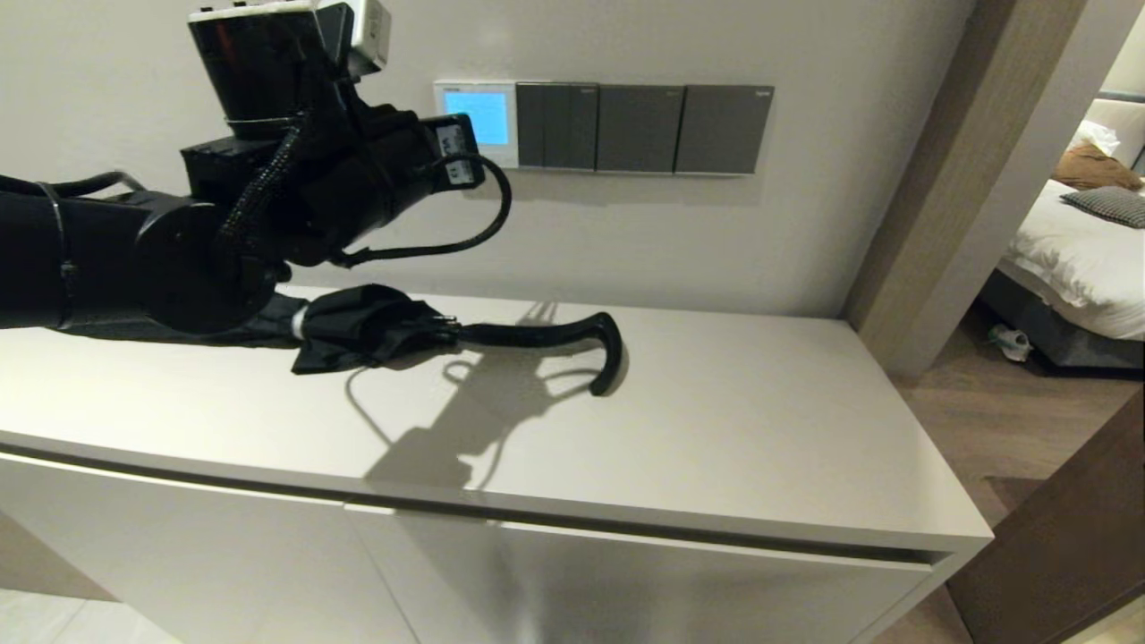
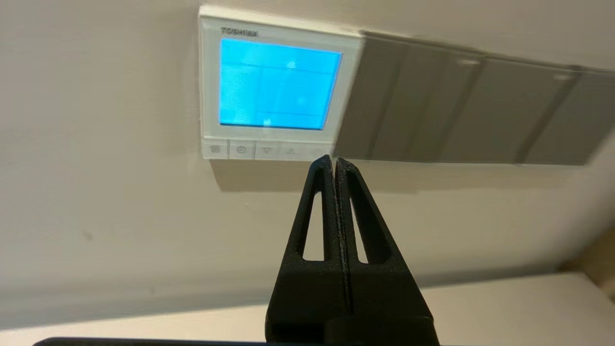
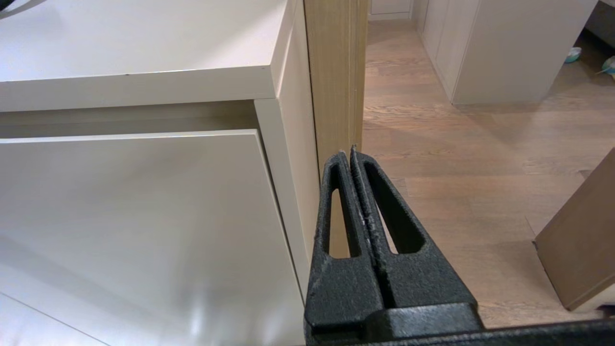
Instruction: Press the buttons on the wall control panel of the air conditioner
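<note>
Up front in the head view, my left hand (image 1: 470, 156) is raised to the wall, its tip just below the control panel (image 1: 477, 119). From the left wrist, I see it clenched on nothing, tips under the last of the buttons (image 2: 267, 150); I'd lift slightly, then push straight and lightly. Over on the right wrist, my right hand (image 3: 351, 153) hangs clenched beside the cabinet (image 3: 144, 202), idle.
</note>
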Tool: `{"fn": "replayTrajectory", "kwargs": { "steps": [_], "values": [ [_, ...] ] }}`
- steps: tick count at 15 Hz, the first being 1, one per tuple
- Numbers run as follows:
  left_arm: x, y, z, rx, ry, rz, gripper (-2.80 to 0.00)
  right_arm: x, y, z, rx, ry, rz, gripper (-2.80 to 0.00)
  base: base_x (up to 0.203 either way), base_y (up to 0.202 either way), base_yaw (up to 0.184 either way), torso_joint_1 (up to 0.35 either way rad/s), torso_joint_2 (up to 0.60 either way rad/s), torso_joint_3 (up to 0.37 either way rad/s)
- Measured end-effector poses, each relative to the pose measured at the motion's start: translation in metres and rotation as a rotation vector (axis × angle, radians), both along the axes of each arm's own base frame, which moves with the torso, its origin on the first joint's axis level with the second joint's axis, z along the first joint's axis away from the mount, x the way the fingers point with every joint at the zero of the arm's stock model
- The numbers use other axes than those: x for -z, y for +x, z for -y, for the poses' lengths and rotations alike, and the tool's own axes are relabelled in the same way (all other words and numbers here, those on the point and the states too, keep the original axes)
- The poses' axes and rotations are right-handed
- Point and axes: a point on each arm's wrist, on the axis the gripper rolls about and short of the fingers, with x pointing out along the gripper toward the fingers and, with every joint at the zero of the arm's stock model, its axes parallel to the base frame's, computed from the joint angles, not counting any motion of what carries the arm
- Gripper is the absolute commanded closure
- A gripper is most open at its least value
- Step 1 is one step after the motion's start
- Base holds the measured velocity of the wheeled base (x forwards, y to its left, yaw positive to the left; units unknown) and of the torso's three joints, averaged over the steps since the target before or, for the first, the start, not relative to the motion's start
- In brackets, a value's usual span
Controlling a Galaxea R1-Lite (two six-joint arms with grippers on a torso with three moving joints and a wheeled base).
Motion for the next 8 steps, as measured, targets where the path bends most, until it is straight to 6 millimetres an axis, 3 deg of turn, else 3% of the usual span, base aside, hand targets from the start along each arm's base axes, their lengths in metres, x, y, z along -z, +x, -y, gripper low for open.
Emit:
{"fn": "replayTrajectory", "kwargs": {
  "steps": [3, 8],
  "values": [
    [-0.005, -0.030, -0.018, -0.003, 0.006, -0.009, 0.00, 0.000, 0.000, 0.000, 0.000, 0.000, 0.000, 0.00, 0.000, 0.000, 0.000, 0.000, 0.00, 0.000],
    [-0.005, -0.119, -0.073, -0.071, 0.034, -0.037, 0.00, 0.000, 0.000, 0.000, 0.000, -0.009, 0.003, 0.00, 0.000, 0.000, 0.000, 0.000, 0.00, 0.000]
  ]
}}
